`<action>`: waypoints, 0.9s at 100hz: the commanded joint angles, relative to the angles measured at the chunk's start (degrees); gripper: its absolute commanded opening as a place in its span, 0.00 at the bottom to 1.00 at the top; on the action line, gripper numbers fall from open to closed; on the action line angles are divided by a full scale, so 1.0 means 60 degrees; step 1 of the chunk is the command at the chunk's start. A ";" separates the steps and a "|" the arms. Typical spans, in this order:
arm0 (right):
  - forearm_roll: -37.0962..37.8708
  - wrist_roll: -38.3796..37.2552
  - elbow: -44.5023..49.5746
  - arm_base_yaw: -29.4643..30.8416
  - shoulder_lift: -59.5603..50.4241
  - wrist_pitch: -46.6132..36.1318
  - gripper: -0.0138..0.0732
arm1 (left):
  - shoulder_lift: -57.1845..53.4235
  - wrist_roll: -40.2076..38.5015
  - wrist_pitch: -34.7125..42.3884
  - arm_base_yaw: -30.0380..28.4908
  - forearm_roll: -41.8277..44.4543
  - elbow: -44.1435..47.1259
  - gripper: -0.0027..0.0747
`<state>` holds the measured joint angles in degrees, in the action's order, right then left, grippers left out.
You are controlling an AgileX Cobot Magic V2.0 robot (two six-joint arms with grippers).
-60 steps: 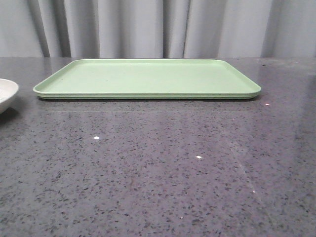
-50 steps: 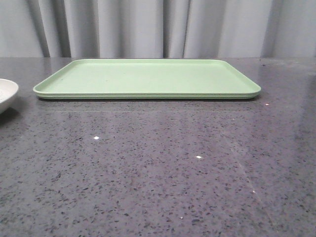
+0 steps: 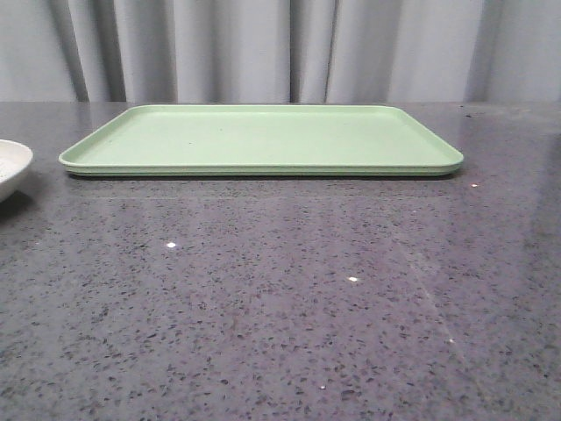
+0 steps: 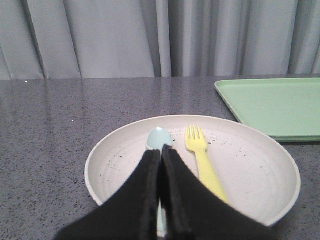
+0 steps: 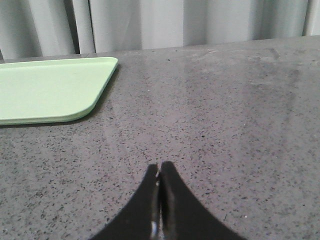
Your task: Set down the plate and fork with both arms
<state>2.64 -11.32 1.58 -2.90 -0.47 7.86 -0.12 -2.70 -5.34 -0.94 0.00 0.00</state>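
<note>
**Plate and fork: handling properties, grasp points and item count**

The plate (image 4: pixel 250 165) rests on the desk (image 3: pixel 280 307) to the left of the tray (image 3: pixel 263 140), near it but apart. In the front view only its rim shows at the left edge. The fork (image 4: pixel 202 160) lies inside the plate, tines pointing away from the left arm, with the spoon (image 4: pixel 159 139) just beside it and roughly parallel.

Handling, as judged from appearance:
- Plate: rigid and shallow, probably light if it is melamine or plastic, heavier and breakable if ceramic; the material cannot be determined. The surface looks smooth, so expect slip. Take hold at the raised rim, one jaw above and one below the edge, and keep it level so that the contents do not slide.
- Fork: plastic, very light, stiff, not fragile. It lies flat on a slick surface and may skate away. Pinch it across the handle, near mid-length.

Jaw state:
- Left gripper (image 4: pixel 161 152): jaws pressed together over the near side of the plate; the spoon handle runs beneath them, and whether they touch it cannot be determined.
- Right gripper (image 5: pixel 159 172): jaws pressed together, holding nothing, above bare desk to the right of the tray.

Item count: one plate, one fork, one spoon, one tray, two grippers.
</note>
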 commanded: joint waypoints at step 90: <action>0.0103 0.0053 -0.3535 0.0025 0.1480 0.2698 0.08 | 0.2223 -0.0099 -0.2240 0.0000 0.0000 -0.4155 0.01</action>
<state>2.64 -11.32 -13.88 -2.90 3.27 23.79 8.31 -2.70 -19.39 -0.94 0.00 -19.59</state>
